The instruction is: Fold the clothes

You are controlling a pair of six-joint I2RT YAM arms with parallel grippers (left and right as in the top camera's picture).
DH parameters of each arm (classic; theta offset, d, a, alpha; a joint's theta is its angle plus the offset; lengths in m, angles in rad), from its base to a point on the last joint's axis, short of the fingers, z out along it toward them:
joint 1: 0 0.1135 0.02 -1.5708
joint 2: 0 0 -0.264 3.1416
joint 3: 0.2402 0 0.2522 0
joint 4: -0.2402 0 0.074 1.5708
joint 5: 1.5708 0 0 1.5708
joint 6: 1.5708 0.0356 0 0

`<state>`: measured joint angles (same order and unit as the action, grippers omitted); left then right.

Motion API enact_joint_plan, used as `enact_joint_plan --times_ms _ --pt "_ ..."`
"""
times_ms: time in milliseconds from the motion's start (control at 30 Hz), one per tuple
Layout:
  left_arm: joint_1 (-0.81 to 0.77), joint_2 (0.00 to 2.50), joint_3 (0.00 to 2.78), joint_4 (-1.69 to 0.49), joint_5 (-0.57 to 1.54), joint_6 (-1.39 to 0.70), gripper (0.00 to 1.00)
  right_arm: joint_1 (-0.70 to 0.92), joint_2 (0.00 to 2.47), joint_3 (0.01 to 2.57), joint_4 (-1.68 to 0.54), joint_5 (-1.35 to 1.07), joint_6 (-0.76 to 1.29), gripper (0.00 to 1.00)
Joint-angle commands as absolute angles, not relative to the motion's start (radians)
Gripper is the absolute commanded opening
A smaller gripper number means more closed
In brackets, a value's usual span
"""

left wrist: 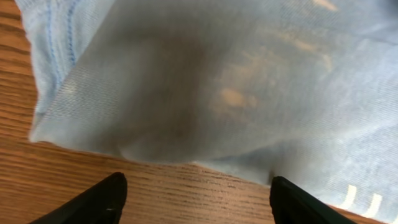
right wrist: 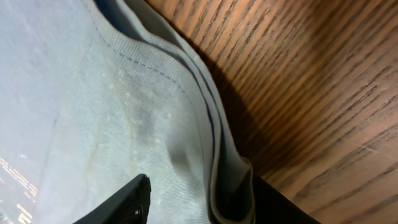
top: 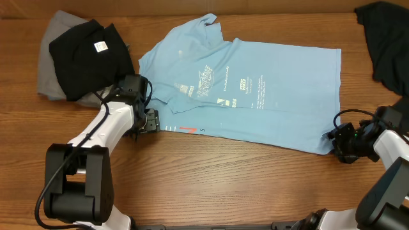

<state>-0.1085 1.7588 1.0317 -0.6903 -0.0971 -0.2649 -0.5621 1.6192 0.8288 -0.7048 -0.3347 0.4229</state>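
The light blue T-shirt (top: 255, 89) lies spread flat in the middle of the table, with white and navy lettering and a small red mark near its front edge. My left gripper (top: 153, 121) is at the shirt's left front edge. In the left wrist view it (left wrist: 196, 193) is open over bare wood, with the shirt's edge (left wrist: 205, 93) just ahead and touching the right fingertip. My right gripper (top: 332, 137) is at the shirt's front right corner. In the right wrist view it (right wrist: 199, 199) is open, with the folded hem (right wrist: 224, 168) standing between its fingers, against the right one.
A black garment (top: 89, 48) lies on a grey garment (top: 46, 70) at the back left, close to my left arm. A dark garment (top: 386, 38) lies at the back right. The wooden table (top: 223, 179) shows in front of the shirt.
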Motion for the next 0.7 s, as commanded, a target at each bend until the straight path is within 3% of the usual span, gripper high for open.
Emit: enact_joint_plan --times_ms 0,133,167,267,333,400,667 --pt "-0.102 1.797 1.02 -0.682 -0.085 -0.297 0.7 -0.561 1.632 0.819 -0.7 -0.297 0.456 0.59" --pt "-0.102 1.863 1.02 -0.682 -0.077 -0.296 0.52 -0.56 1.633 0.796 -0.666 -0.318 0.49 0.56" --pt "-0.102 1.88 1.02 -0.683 -0.072 -0.296 0.41 -0.554 1.633 0.791 -0.665 -0.322 0.49 0.52" --pt "-0.102 1.906 1.02 -0.692 -0.057 -0.296 0.19 -0.55 1.633 0.789 -0.661 -0.292 0.491 0.34" --pt "-0.102 1.905 1.022 -0.706 -0.058 -0.295 0.06 -0.56 1.633 0.79 -0.661 -0.285 0.491 0.17" --pt "-0.102 1.899 1.034 -0.746 -0.058 -0.294 0.04 -0.577 1.632 0.799 -0.691 -0.28 0.495 0.04" --pt "-0.102 1.836 1.065 -0.984 -0.054 -0.292 0.04 -0.671 1.549 0.847 -0.924 -0.068 0.581 0.04"
